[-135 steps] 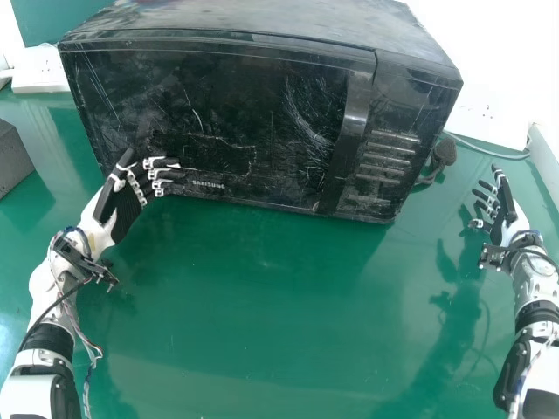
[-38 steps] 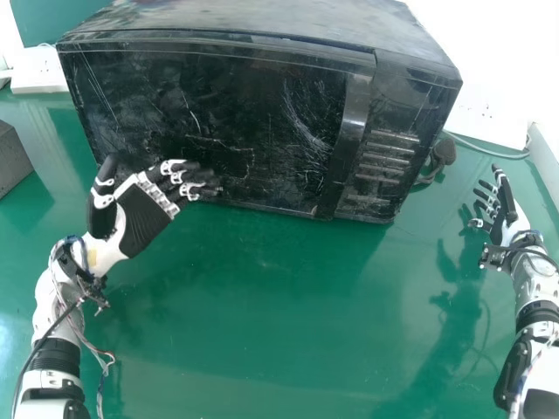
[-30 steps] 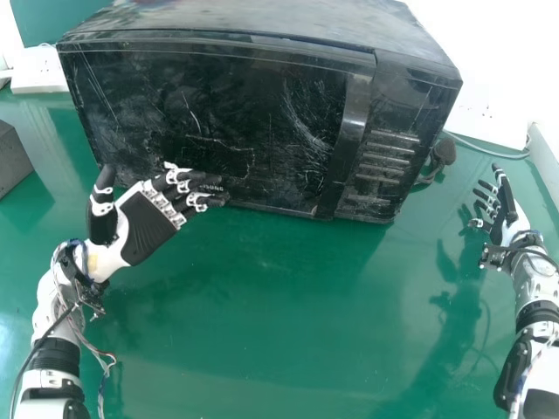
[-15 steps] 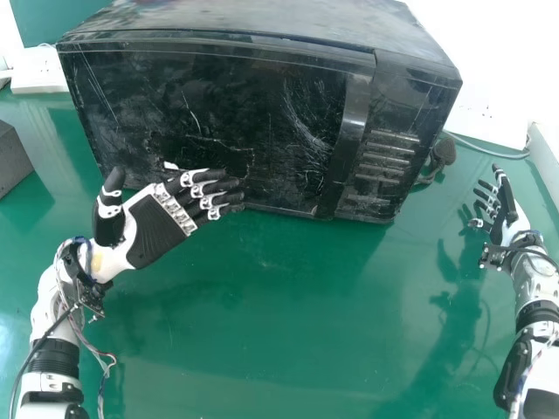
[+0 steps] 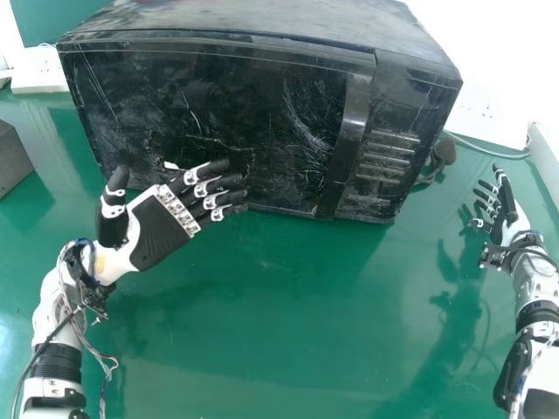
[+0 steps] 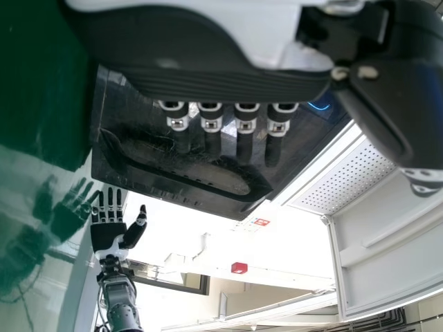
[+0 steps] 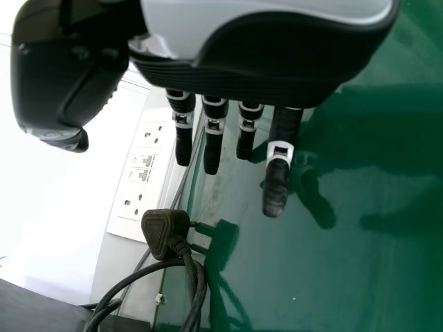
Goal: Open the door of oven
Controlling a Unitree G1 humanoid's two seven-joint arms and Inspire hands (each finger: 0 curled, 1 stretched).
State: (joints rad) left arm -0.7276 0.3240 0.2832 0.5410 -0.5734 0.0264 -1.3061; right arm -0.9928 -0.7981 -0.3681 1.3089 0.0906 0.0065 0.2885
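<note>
Since the left hand (image 5: 160,231), fingers spread, has shifted right before the oven (image 5: 262,17) at upper centre, the handle (image 5: 348,144) seems nearer, though the door (image 5: 236,105) is shut; the right hand (image 5: 506,214) idles open, right edge.

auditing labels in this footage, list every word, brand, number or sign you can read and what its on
Nothing is readable:
White rectangular wall socket panel: marks too small
Small red sign: too small
Front of the black boxy oven: none legible, partly behind the black-and-white left hand

Scratched glossy oven (image 5: 236,96), smooth shiny table (image 5: 288,305)
</note>
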